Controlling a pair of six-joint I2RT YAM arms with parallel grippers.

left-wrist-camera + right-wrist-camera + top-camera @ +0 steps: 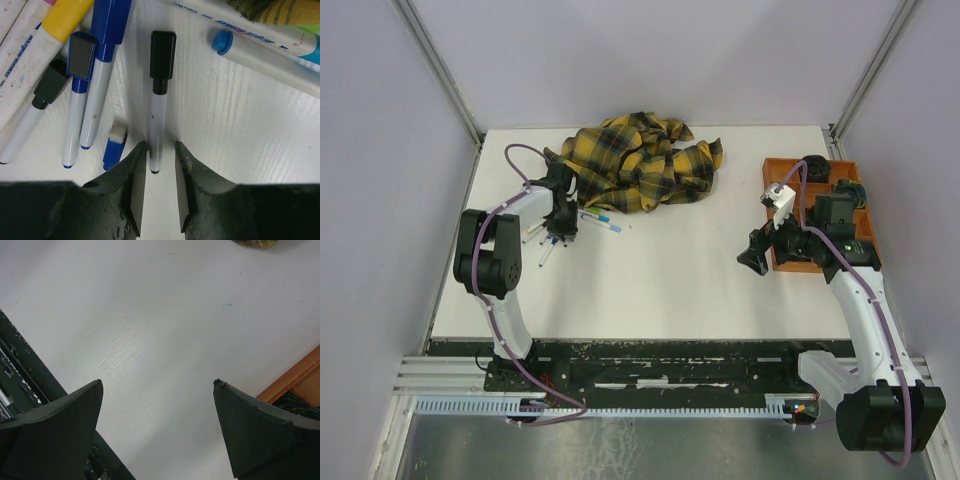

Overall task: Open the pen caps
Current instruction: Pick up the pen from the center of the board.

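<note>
Several pens lie in a loose pile by the plaid cloth point(640, 160). In the left wrist view a white pen point(156, 120) with a black cap point(163, 47) lies straight ahead. My left gripper point(160, 146) point(560, 232) is low over the table, its jaws narrowly open on either side of that pen's tail end, with a small gap each side. To the left lie blue-capped pens point(80, 55), a yellow-capped pen point(65, 20), another black-capped pen point(49, 86) and a short loose blue cap point(114, 150). My right gripper point(157, 382) point(757, 255) is wide open and empty over bare table.
A light-blue-ended pen point(260, 50) lies across the upper right beside the cloth point(285, 10). An orange tray point(775, 178) holding dark objects stands at the right, its corner by my right gripper point(295, 380). The table's black front rail point(30, 375) is near.
</note>
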